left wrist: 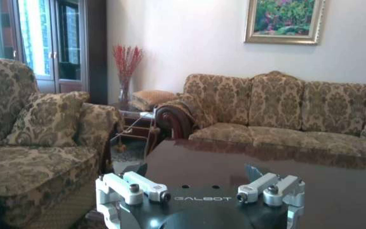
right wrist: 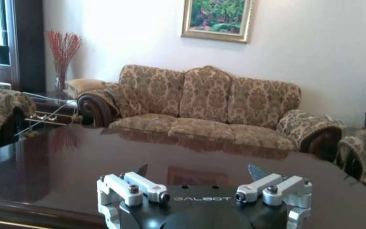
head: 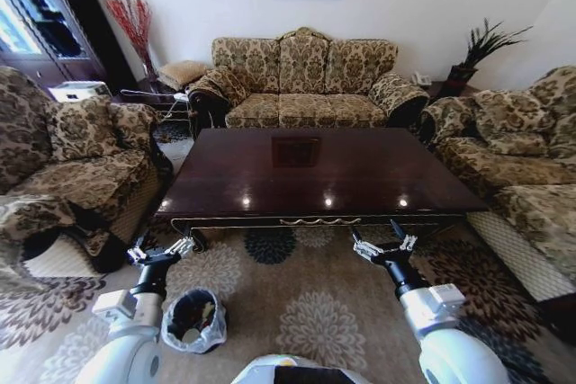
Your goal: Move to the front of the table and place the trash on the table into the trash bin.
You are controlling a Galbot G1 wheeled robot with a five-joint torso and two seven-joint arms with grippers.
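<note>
**Robot at table front, both grippers open, tabletop bare, bin by left arm**

While the robot stands on the carpet facing the table's front edge, both arms hang forward and low, short of the carved apron. Table (head: 315, 173) is dark glossy wood, long axis running side to side across the robot's front, sofa (head: 304, 83) behind its far edge. Left gripper (head: 162, 252) sits near the front-left corner, fingers spread apart, nothing between them; left wrist view confirms it (left wrist: 199, 188), jaws wide, looking over the front-left part of the tabletop. Right gripper (head: 382, 247) sits below the front edge right of centre, fingers likewise apart and empty; its wrist view (right wrist: 202, 186) looks across the tabletop toward the sofa.

Trash: I see no bottle, cup, paper or wrapper on the tabletop, just a square reflection near the far edge and light glints along the front edge. Trash bin (head: 193, 319) stands on the carpet at the robot's left, just beside the left arm and nearer the robot than the table's front-left corner; whitish bag folded over rim, pale bits visible inside, can't tell what.

Judgement: the bin lies below and behind the left gripper, so the left arm is nearer for any drop. With nothing visible to pick, the task looks finished or nearly so.
</note>
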